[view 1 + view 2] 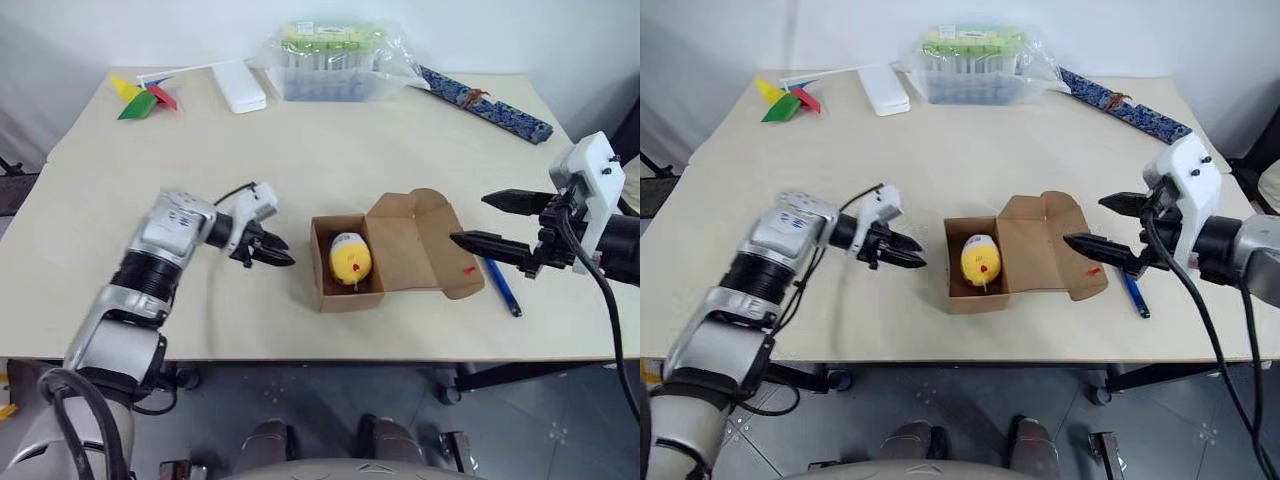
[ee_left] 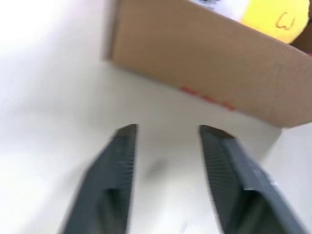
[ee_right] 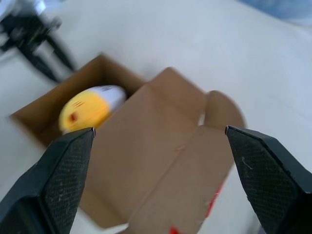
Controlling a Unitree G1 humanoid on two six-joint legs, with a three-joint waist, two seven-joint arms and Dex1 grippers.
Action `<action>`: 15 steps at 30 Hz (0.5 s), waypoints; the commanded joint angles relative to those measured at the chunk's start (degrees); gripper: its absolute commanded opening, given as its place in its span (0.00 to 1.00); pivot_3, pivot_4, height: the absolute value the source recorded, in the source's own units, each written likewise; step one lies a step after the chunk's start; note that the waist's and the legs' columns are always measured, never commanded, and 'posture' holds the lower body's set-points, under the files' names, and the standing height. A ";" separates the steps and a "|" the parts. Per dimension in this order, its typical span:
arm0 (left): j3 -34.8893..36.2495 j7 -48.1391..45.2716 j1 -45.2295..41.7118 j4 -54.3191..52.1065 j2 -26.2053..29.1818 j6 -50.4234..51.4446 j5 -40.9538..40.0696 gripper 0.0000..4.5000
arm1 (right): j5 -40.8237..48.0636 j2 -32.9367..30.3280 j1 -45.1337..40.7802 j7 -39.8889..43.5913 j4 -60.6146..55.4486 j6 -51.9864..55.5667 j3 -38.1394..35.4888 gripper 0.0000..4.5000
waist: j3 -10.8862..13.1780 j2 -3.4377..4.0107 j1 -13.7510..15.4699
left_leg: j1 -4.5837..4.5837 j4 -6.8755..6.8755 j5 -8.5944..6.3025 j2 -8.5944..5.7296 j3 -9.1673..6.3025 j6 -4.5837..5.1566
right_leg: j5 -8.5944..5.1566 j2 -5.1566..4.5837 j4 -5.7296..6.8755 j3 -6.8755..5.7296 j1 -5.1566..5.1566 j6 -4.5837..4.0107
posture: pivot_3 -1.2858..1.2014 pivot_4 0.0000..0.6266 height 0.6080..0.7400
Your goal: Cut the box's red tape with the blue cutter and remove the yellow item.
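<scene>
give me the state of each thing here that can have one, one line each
box: open, lid flap folded back to the right
red tape: cut, a piece on the open flap
yellow item: in the box
blue cutter: lying on the table right of the box, not held
left pincer: open, empty, left of the box
right pincer: wide open, empty, above the flap

The yellow item (image 1: 350, 258) lies in the box (image 1: 342, 296), the blue cutter (image 1: 501, 287) on its right.

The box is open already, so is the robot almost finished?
Nearly. The box has its flap folded back, and the blue cutter lies on the table. Both the left gripper and the right gripper are open and empty. The yellow egg sits inside, not yet lifted out.
</scene>
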 commanded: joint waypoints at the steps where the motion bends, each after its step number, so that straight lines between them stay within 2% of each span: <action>1: 1.72 -1.78 -2.62 -0.38 2.66 -1.14 0.07 0.74 | -1.47 -1.63 -0.47 4.11 -2.03 -1.24 -0.82 1.00 | 0.00 0.00 0.00 | 0.00 0.00 0.00 0.00 0.00 0.00 | 0.00 0.00 0.00 0.01 0.00 0.00 | 0.52 0.24 1.00; 5: 3.23 -4.55 -9.35 -4.18 3.58 0.41 -2.19 1.00 | -3.94 -3.25 -0.54 9.82 -3.43 -2.70 0.61 1.00 | 0.11 -0.17 0.36 | -0.05 0.05 0.00 -0.02 -0.03 0.00 | 0.00 0.00 0.01 -0.01 0.00 0.00 | 0.52 0.24 1.00; 8: 1.39 -6.47 -10.69 -6.64 1.57 -0.19 -2.20 1.00 | -5.73 -2.74 -0.63 11.49 -3.69 -3.93 1.49 1.00 | 0.13 -0.21 0.46 | -0.05 0.08 -0.01 -0.09 -0.09 0.01 | 0.04 -0.03 -0.03 0.01 0.07 0.08 | 0.52 0.24 1.00; 12: -3.27 -6.64 -13.27 -6.36 -3.98 -6.14 1.15 1.00 | -9.59 -2.62 1.35 14.13 -3.81 -7.02 1.57 1.00 | 0.13 -0.21 0.32 | -0.02 0.08 -0.01 -0.15 -0.07 0.02 | 0.08 -0.06 -0.02 0.02 0.09 0.14 | 0.52 0.24 1.00; 15: -5.74 -7.77 -13.72 -5.98 -5.82 -8.91 2.70 1.00 | -9.41 -1.48 1.19 13.82 -4.87 -6.84 1.19 1.00 | 0.14 -0.22 0.08 | -0.02 0.07 0.00 -0.15 -0.05 0.01 | 0.08 -0.06 -0.01 0.02 0.06 0.14 | 0.52 0.24 1.00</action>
